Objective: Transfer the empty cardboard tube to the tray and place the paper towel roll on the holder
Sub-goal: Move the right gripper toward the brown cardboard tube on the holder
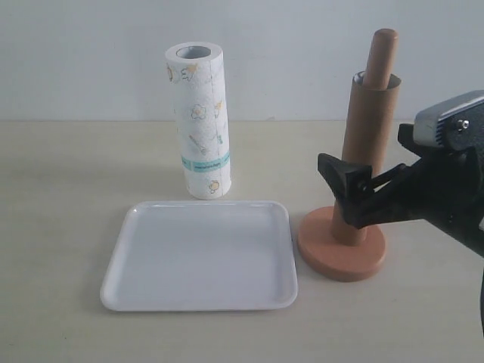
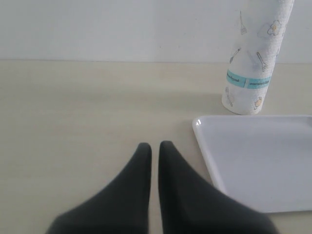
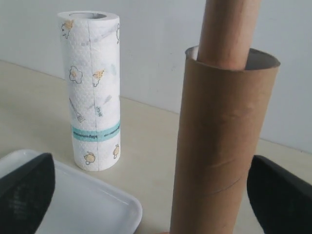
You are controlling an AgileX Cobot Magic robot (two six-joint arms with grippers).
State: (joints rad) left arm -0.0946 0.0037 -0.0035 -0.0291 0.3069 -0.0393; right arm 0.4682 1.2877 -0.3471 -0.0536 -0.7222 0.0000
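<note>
The empty cardboard tube (image 1: 368,140) (image 3: 222,146) stands upright, slipped over the pole of the holder (image 1: 342,253); the pole's rounded top (image 1: 384,49) (image 3: 226,29) sticks out above it. My right gripper (image 1: 346,189) (image 3: 151,165) is open, with the tube's middle part between its wide-spread fingers (image 3: 29,187) and neither finger touching it. The paper towel roll (image 1: 198,121) (image 2: 253,63) (image 3: 92,92) stands upright just behind the tray (image 1: 136,291) (image 2: 253,165) (image 3: 73,204), which holds nothing. My left gripper (image 2: 154,146) is shut and empty, well above the table, off to the left of the tray.
The pale table (image 1: 60,197) runs back to a plain white wall (image 1: 91,53). The holder's round base sits close to the tray's right rim. The left arm does not show in the exterior view.
</note>
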